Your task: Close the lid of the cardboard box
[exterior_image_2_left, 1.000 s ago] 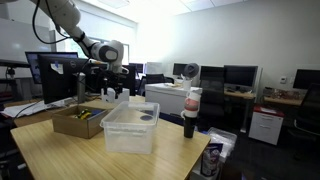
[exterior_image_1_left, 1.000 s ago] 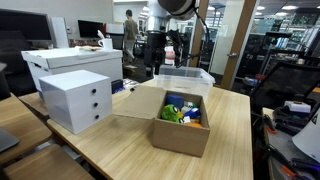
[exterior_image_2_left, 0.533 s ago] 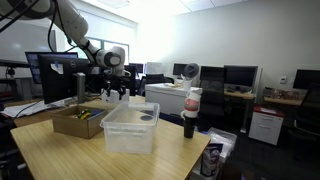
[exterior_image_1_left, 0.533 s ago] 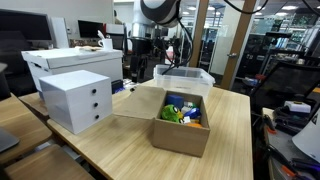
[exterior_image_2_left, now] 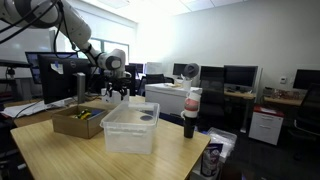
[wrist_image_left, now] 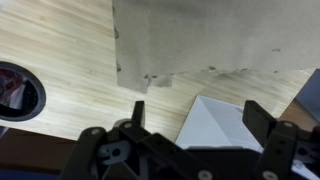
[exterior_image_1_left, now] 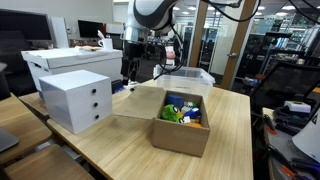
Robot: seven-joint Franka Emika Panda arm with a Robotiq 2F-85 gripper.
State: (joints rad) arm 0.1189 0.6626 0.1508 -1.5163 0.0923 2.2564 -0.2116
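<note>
Open cardboard box [exterior_image_1_left: 181,122], lid [exterior_image_1_left: 138,102] folded out flat, gripper [wrist_image_left: 197,108] spread wide, empty, near lid

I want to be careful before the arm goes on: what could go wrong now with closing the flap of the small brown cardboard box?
1. The flat brown cardboard lid is folded out towards the white drawer unit; the open claw near it may bump the drawers or only press the lid down.
2. The colourful toys reach close to the rim of the small brown cardboard box and may keep the lid from shutting flat.
</note>
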